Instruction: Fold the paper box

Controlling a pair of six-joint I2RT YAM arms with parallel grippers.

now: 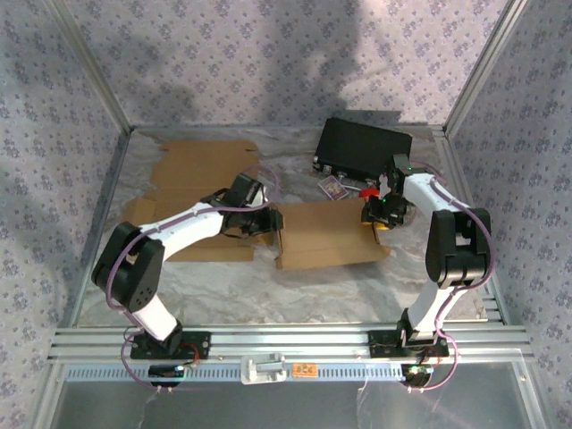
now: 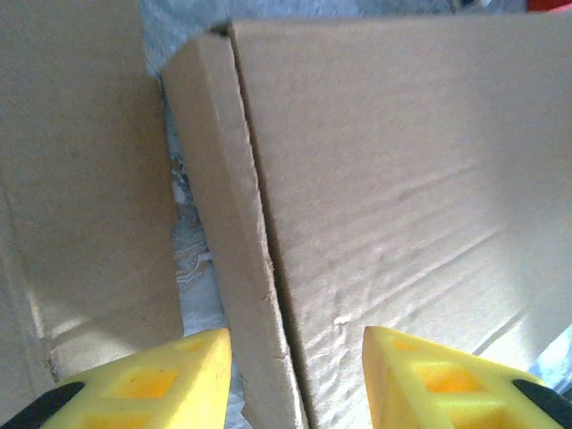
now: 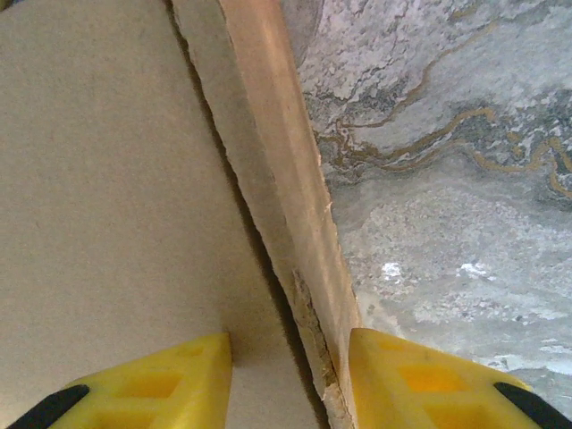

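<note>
Box (image 1: 331,237) sits mid-tabletop (image 1: 223,281), open side up, long axis running left-right between the arms, a bit skewed. Left gripper (image 1: 265,220) straddles the left flap (image 2: 228,232), jaws partway apart and not pinching. Right gripper (image 1: 380,217) does the same on the right flap (image 3: 286,179). My worry: if one side clamps or shoves first, the light box probably slides or a flap creases crooked.
</note>
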